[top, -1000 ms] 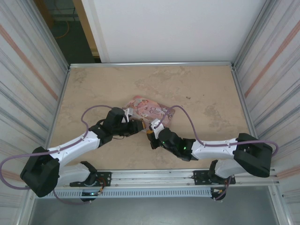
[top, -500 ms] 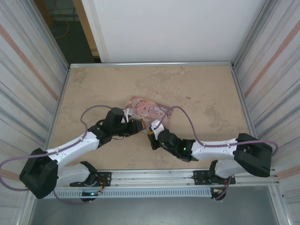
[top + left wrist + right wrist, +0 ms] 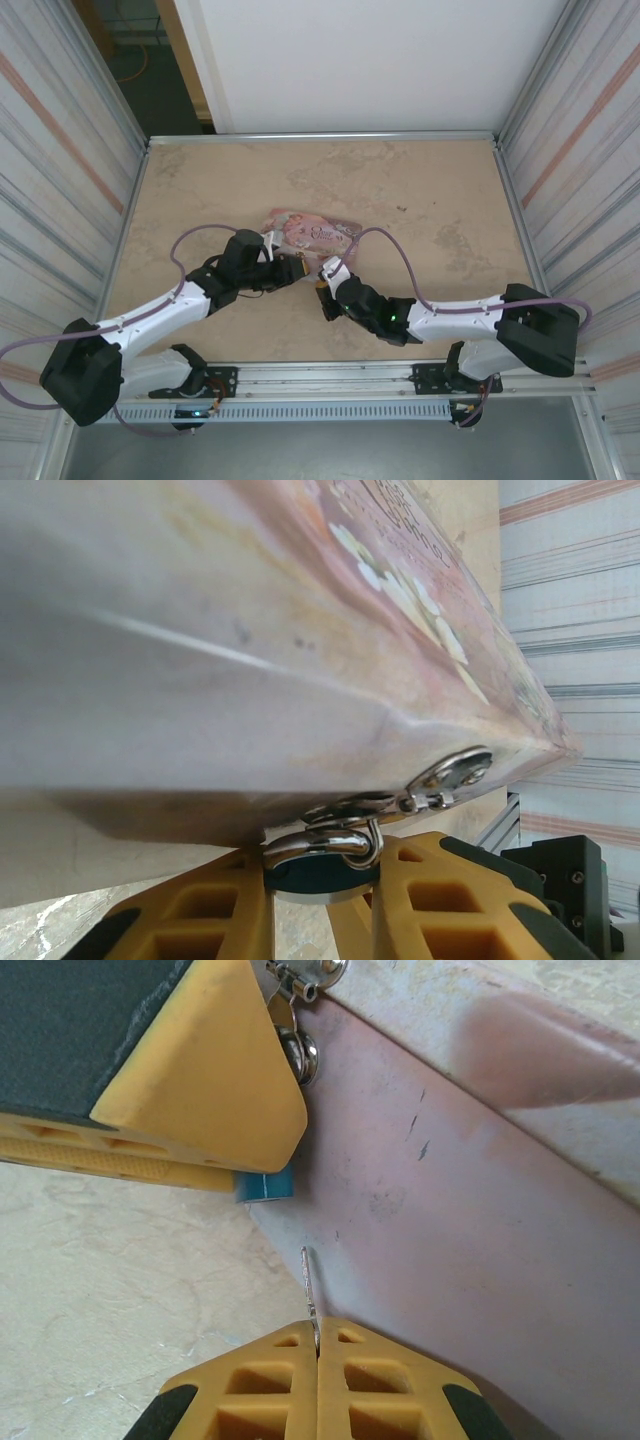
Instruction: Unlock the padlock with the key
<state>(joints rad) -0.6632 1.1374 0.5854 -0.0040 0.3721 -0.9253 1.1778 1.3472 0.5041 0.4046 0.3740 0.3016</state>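
Note:
The padlock point(image 3: 320, 878) is a tiny dark teal body with a silver shackle point(image 3: 335, 842) hooked through the hasp point(image 3: 450, 773) of the pink tin point(image 3: 250, 630). My left gripper point(image 3: 320, 885) is shut on the padlock, one yellow finger on each side. In the right wrist view the padlock's teal corner point(image 3: 265, 1185) peeks out under the left finger point(image 3: 180, 1060). My right gripper point(image 3: 318, 1338) is shut on the key point(image 3: 310, 1285). Its thin blade points up at the padlock, a short gap below it, beside the tin's side point(image 3: 480, 1220). From above, the left gripper point(image 3: 290, 268) and right gripper point(image 3: 325, 274) meet at the tin's near edge.
The pink tin point(image 3: 310, 230) lies near the middle of the beige table point(image 3: 430, 190). Striped, light-coloured walls stand on the left point(image 3: 60, 180) and right point(image 3: 580, 150), with a white wall behind. Cables loop off both arms.
The tin has shifted slightly left, but my left gripper has hardly moved. My right gripper has hardly moved, still holding the key.

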